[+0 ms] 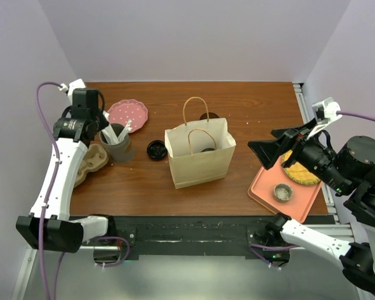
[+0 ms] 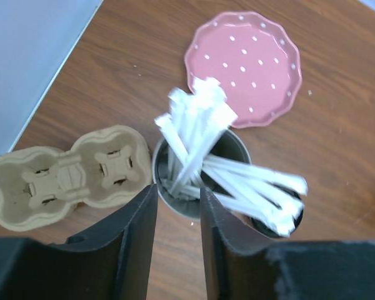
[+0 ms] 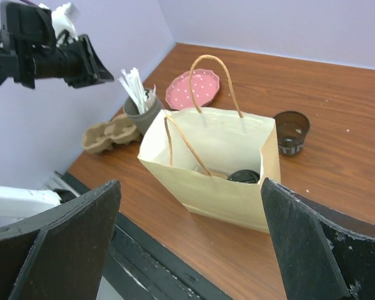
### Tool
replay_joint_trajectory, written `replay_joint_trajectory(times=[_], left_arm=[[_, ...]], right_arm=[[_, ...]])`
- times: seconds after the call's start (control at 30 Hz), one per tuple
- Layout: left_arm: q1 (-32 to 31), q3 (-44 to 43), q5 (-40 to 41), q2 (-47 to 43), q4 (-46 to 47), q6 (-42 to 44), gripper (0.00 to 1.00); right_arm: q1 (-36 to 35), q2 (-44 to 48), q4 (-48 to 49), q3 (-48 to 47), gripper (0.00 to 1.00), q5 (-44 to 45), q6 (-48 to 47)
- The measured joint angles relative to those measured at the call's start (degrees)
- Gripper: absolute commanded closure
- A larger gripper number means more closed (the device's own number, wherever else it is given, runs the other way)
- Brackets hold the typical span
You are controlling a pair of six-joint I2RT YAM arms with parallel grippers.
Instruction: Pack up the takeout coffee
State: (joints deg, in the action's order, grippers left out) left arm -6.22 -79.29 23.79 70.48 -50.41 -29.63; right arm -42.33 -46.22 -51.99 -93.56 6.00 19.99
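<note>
Tan paper makes up the bag point(image 3: 194, 156) that stands upright straight ahead of the right pincer point(image 3: 189, 185), mouth open and both handles up. That pincer is spread as wide as it goes, one black finger at each side of its own view, and it holds nothing. It hangs apart from the bag without touching it. Down on the floor of the bag I see the round black top of the coffee cup point(image 3: 242, 176); the cup's body under it is hidden by the paper. Past the bag from this pincer an open dark cup point(image 3: 292, 131) stands on the wooden table point(image 3: 337, 156). Beneath this pincer lies an orange tray point(image 1: 265, 187) with a pastry point(image 1: 303, 175) and a small bowl point(image 1: 283, 192).

The left pincer point(image 2: 175, 190) is well apart, on the other side of the bag. Its jaws stand narrow, with a slim gap showing bare wood and nothing clamped. Just beyond its tips is a grey cup point(image 2: 234, 142) full of white utensils point(image 2: 197, 119); the tips are at its near rim, and I cannot tell whether they touch. Farther ahead lies a pink dotted plate point(image 2: 244, 69). To this pincer's left a cardboard cup carrier point(image 2: 69, 175) sits just beside the grey cup. A loose lid point(image 1: 157, 149), flat and black, lies between the grey cup and the bag.
</note>
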Motion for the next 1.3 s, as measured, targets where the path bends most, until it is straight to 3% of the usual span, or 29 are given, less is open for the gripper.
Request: replay_joint_trajectory(times=[0.23,0.5,0.93,1.03,1.17,1.3], left_arm=[[10.16,2.12,-5.99,2.84,3.87,-1.33,0.68],[11.08,5.29,-10.69,3.69,9.68,-0.74,0.65],[12.59,6.05,-10.82,6.88,13.68,1.64,0.66],[12.59,6.51,-11.45,7.56,14.51,1.77,0.71],[12.59,6.78,-11.43,7.61,14.91,2.25,0.91],[12.59,6.45,-11.13,7.69,14.71,3.06,1.00]], right_arm=[[0.00,0.11,-0.96,0.31,0.01,-0.02,-3.15],[0.00,0.11,-1.20,0.31,0.01,0.04,-6.82],[0.00,0.04,-1.22,0.28,0.01,1.14,-9.99],[0.00,0.04,-1.20,0.28,0.01,1.66,-10.05],[0.00,0.07,-1.20,0.28,0.01,1.97,-10.03],[0.00,0.11,-1.20,0.28,0.01,2.01,-10.03]])
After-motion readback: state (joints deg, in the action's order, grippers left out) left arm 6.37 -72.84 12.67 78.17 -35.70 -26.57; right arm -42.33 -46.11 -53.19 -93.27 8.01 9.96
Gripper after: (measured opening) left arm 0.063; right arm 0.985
